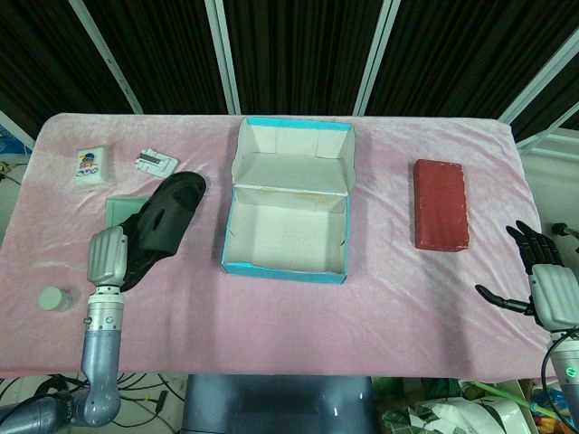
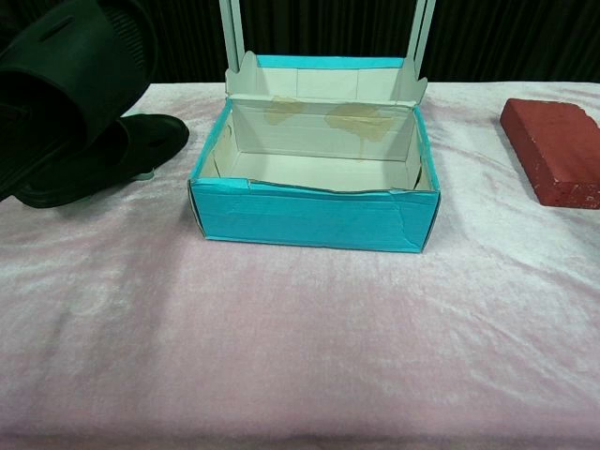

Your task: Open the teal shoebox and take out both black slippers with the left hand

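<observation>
Pink cloth (image 1: 389,298): your left hand (image 1: 107,257) grasps a slipper (image 2: 66,66), light and floppy; hold its strap. Right hand (image 1: 545,287) idle, fingers spread.

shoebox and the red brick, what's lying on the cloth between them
Nothing: between the teal shoebox and the red brick there is only bare pink tablecloth. The head view shows the whole stretch; the chest view agrees.

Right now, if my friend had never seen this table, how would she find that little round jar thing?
Start at the open teal cardboard shoebox mid-table and go left past the black rubber slippers towards the front left corner. There, left of the robot's left hand, stands a small round grey-lidded jar, the only round thing there.
</observation>
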Robot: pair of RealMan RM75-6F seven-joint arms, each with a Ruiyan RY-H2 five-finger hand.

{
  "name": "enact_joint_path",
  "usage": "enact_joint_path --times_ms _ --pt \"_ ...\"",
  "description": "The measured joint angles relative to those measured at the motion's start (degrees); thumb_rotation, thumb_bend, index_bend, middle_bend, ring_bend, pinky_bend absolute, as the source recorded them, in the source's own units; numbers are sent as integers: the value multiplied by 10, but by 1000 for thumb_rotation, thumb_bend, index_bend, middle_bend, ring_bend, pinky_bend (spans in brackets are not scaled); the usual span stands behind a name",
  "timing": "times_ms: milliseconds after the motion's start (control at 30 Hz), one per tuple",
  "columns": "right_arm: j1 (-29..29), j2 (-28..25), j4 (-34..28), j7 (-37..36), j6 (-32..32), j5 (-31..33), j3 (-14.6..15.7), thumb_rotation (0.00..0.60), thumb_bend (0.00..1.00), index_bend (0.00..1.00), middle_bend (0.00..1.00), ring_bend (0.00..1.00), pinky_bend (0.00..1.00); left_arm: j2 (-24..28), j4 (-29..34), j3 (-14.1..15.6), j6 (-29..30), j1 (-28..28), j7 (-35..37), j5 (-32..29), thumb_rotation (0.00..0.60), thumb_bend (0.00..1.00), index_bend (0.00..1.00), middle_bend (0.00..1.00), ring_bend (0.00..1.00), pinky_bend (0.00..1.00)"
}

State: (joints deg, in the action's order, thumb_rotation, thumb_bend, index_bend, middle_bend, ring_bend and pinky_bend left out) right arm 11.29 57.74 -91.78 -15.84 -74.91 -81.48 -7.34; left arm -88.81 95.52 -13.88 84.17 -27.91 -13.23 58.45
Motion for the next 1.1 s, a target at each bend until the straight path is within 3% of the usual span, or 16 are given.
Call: enact_joint_path --times_ms 67,133,167,200,233,300,400,500,533,600,667,867,1100 --pt "1 0 0 0 1 0 1 182 0 0 0 0 53 -10 -23 1 -3 4 4 -4 600 483 416 569 532 689" --pt "1 0 0 1 1 0 0 182 0 0 0 0 53 -27 -50 3 -5 8 7 -8 600 376 356 527 482 651" --pt "1 0 -1 1 1 0 0 181 0 0 0 0 53 -35 -60 3 -6 9 8 -10 600 265 283 459 398 577" --pt "2 0 -2 2 1 0 0 180 0 0 0 0 53 -45 -71 2 -5 11 8 -12 600 132 177 346 256 439" --pt "2 -1 -2 3 1 0 0 181 0 0 0 0 53 -53 -78 1 -4 13 8 -13 600 74 121 276 173 352" --pt "2 -1 -3 5 2 -1 1 183 0 0 0 0 53 -62 -91 4 -5 16 6 -11 600 3 26 134 27 162" --pt "4 -1 -5 8 4 0 2 188 0 0 0 0 53 -54 -85 16 -25 17 1 -6 600 0 1 86 0 57" --pt "5 1 -6 10 6 0 2 247 0 0 0 0 53 -28 -60 28 -41 19 -6 10 600 0 0 84 0 50" --pt "6 2 -6 11 6 0 2 298 0 0 0 0 53 -20 -53 31 -41 21 -7 17 600 0 1 85 0 50" --pt "6 2 -6 14 6 1 2 476 0 0 0 0 53 0 -36 37 -36 26 -8 37 600 0 15 95 0 44" --pt "6 2 -7 18 4 4 0 589 0 0 0 0 52 17 -25 41 -24 35 -8 57 600 0 28 100 0 36" --pt "1 2 -9 54 -7 26 -7 600 0 0 0 0 53 97 2 64 34 76 -12 109 600 0 38 97 0 0" --pt "-15 3 -24 112 -26 48 -3 600 0 0 0 0 53 210 46 122 105 169 -12 152 600 0 60 103 0 0"
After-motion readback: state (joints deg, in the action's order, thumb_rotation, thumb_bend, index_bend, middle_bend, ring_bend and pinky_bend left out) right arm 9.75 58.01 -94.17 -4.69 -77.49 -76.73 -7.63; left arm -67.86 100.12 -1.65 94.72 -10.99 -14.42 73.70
